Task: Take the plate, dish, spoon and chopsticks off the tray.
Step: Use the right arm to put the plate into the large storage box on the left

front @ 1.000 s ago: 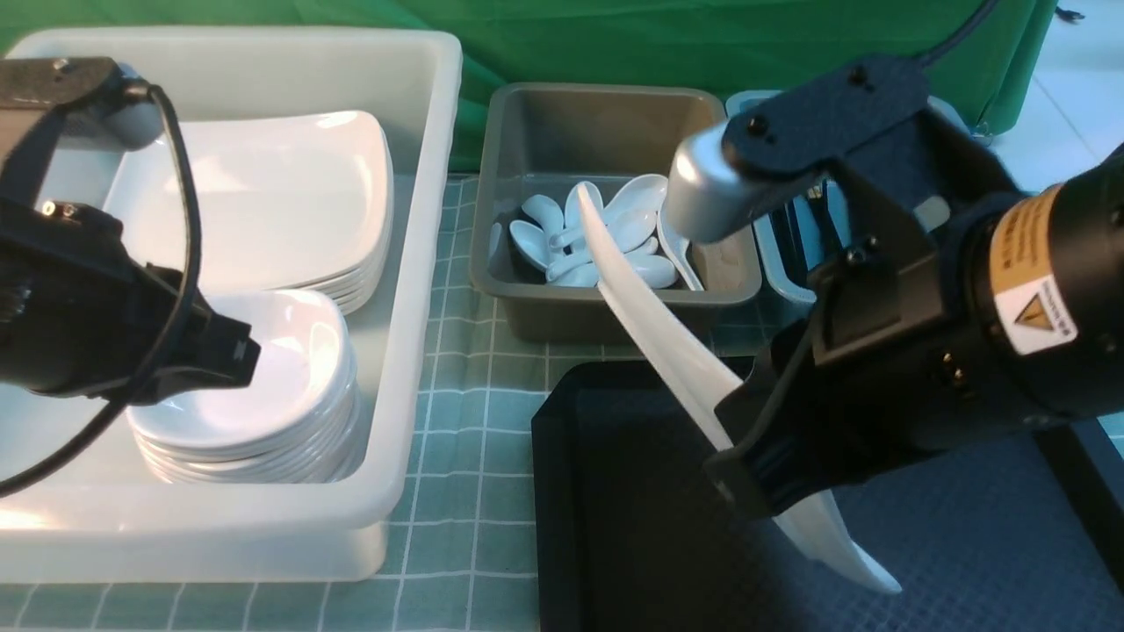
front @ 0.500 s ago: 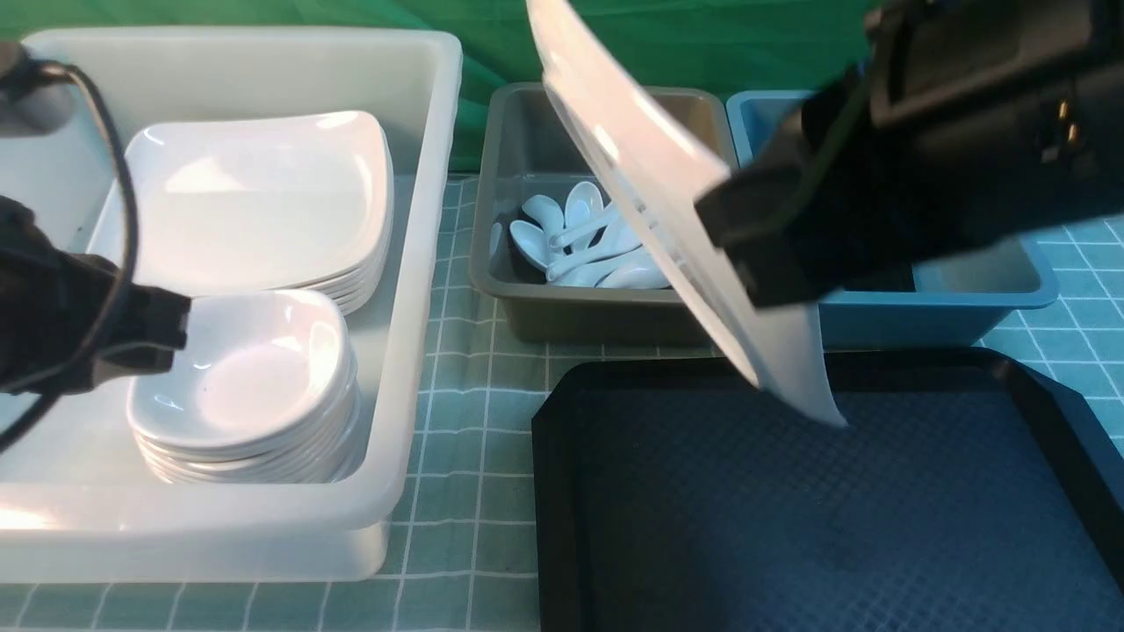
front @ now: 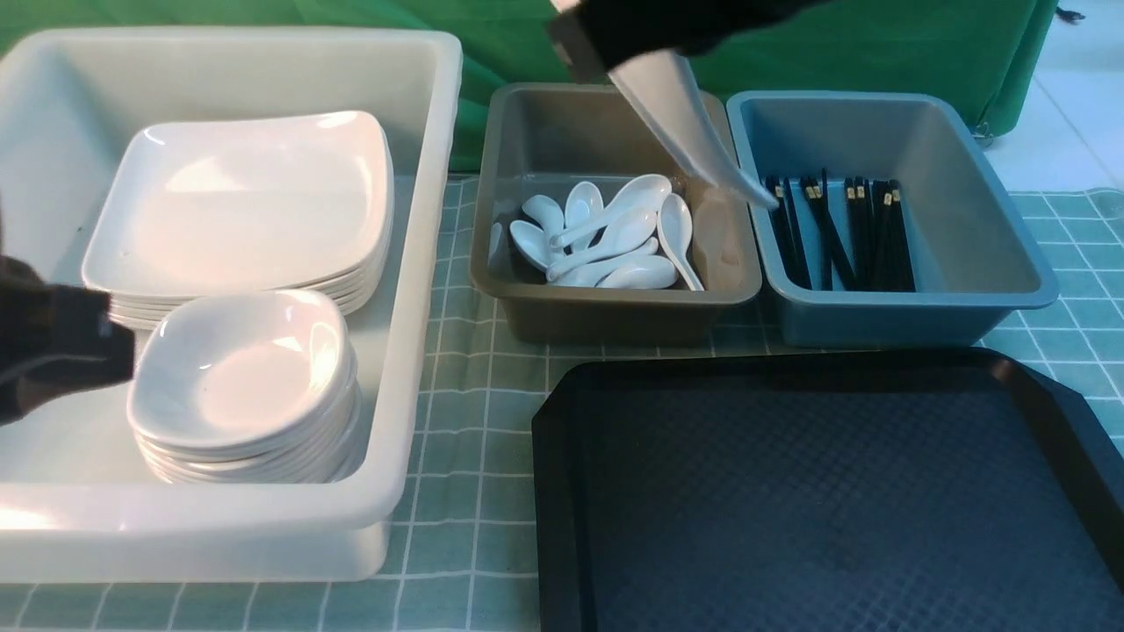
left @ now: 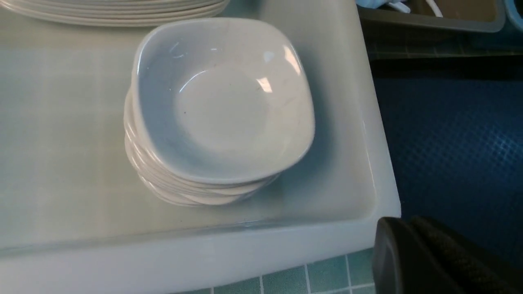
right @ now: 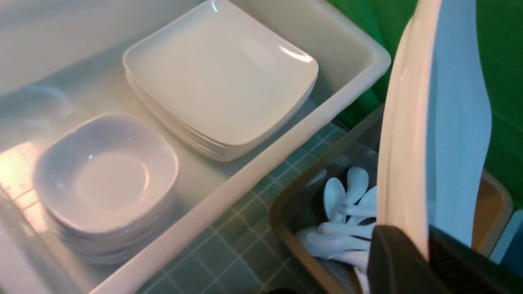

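**Plate held on edge above the far tubs**

The right pincer (right: 425, 253) pinches the plate (right: 412, 134) by its rim, one finger on each face. The plate hangs steeply tilted, almost on edge, in the air over the far side of the tabletop (front: 457, 527). Its lowest corner points down at the place where the grey-brown tub (front: 615, 316) and the blue-grey tub (front: 896, 325) stand side by side.

Spoons (front: 615, 241) lie heaped in the grey-brown tub, and chopsticks (front: 843, 233) lie in the blue-grey one. The tray (front: 790, 491) sits at the near right corner of the tabletop, just in front of both tubs.

A large white tub (front: 426, 263) fills the left side. It holds a stack of plates (front: 255, 202) toward the far edge and a stack of small dishes (front: 237, 369) nearer.

The left pincer (left: 412, 245) has its fingers pressed together on nothing. It hovers near the small dishes without touching them.
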